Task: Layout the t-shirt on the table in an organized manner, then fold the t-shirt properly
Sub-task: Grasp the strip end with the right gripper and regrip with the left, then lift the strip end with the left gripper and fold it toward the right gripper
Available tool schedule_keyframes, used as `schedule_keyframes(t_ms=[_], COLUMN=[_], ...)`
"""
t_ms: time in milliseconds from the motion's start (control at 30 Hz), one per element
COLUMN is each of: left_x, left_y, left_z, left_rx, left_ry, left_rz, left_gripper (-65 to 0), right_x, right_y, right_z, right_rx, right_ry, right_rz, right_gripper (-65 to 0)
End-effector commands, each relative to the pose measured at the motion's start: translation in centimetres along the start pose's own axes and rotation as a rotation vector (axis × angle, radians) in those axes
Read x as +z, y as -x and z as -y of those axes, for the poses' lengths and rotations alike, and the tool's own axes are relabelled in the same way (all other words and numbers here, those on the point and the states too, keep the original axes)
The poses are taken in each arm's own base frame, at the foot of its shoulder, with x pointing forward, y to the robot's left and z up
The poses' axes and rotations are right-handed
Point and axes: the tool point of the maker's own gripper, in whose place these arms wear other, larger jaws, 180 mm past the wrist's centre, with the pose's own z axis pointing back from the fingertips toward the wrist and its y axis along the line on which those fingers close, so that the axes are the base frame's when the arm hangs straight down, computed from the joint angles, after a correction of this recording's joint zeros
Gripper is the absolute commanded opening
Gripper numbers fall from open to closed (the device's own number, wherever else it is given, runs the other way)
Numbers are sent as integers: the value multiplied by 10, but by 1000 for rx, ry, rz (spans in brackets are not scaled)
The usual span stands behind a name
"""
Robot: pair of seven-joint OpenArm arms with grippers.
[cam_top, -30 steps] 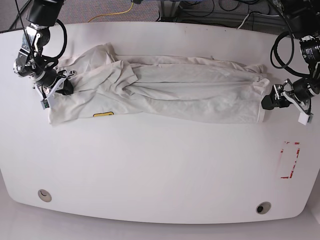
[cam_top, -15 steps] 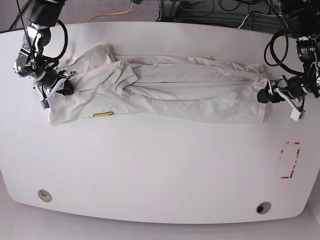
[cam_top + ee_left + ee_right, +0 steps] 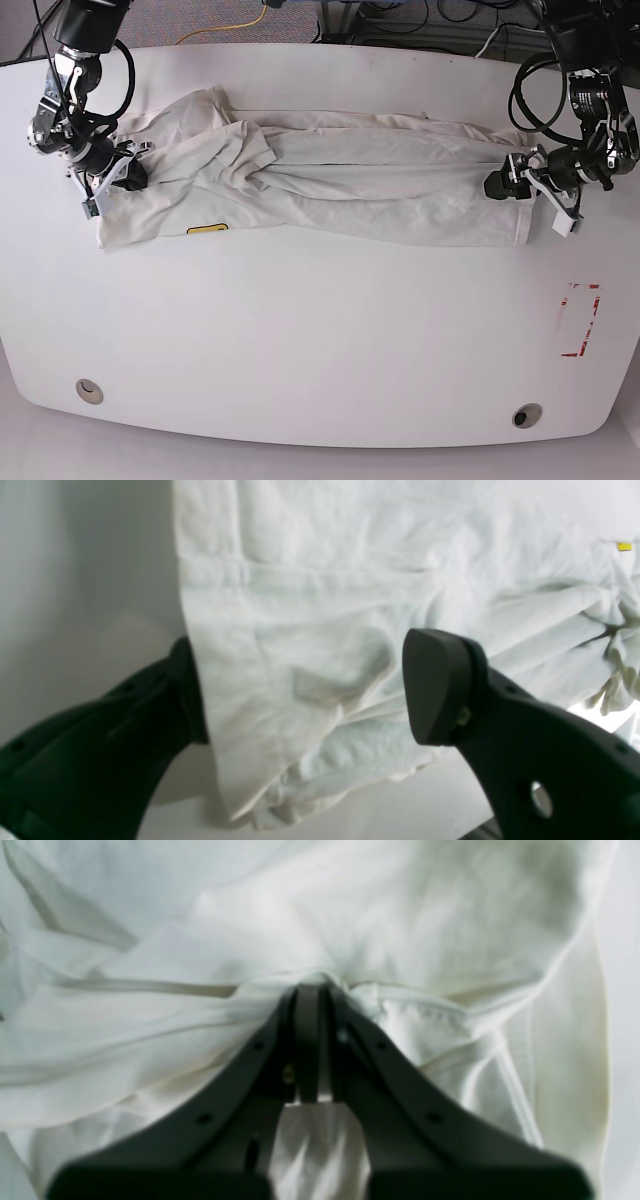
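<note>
The white t-shirt (image 3: 350,190) lies stretched in a wrinkled band across the far half of the table (image 3: 320,340), its yellow patch (image 3: 207,229) near the front left. My right gripper (image 3: 112,178) is at the shirt's left end, shut on a bunched fold of the cloth (image 3: 350,915); the wrist view shows its tips (image 3: 312,990) pinched together. At the right end my left gripper (image 3: 528,197) stands open over the hem. In the left wrist view the left gripper (image 3: 310,690) straddles the hem edge of the t-shirt (image 3: 350,580), one finger (image 3: 435,685) over the cloth, the other beside it.
Red tape marks (image 3: 580,320) sit at the front right of the table. Two grommet holes (image 3: 89,390) (image 3: 526,415) lie near the front edge. Cables (image 3: 230,25) run beyond the far edge.
My left gripper has moved leftward from beside the shirt's right end onto its hem, staying open. The right gripper and the shirt's left end have not moved.
</note>
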Motion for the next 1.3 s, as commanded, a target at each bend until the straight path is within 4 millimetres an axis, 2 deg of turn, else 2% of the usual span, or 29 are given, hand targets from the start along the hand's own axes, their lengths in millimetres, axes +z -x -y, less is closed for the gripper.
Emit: schedule_keyframes(t_ms=[0,267,567,700,733,800,833,933,1000,1100,1267], left_x=[0,-7,-6,-7,-7,-9,-13,-16,-16,-16,-4], left_y=[-3,7,5,5,6,6,8,9,8,7,-13], left_z=[6,5,2,2,3,5,10,15,16,17,34], left_rx=[-16,-42,-54,-55,-54,-51,-44,-37,-38,-42,-128], left_ry=[13,-12,-32,-31,-30,-24,-9,4,5,7,11], left_rz=[2,-44,-47,-49,-48,-48,-44,-41,-39,-34,20], left_gripper=[-151,-151,-157,-257,-326,-406,-482,-576,-604,-608,-608], right_x=[2,1,1,1,1,1,1,1,1,0,1], right_y=[33,33,33,32,32,32,32,31,29,27,27], right_z=[8,8,8,8,8,8,8,6,4,3,3], right_rx=[22,21,21,22,22,22,22,16,7,-4,-5], right_ry=[43,42,42,42,42,42,42,36,25,14,12], right_rz=[-155,-155,-155,-153,-153,-153,-153,-146,-135,-122,-124], right_gripper=[-612,-612,-612,-612,-612,-612,-612,-612,-612,-612,-612])
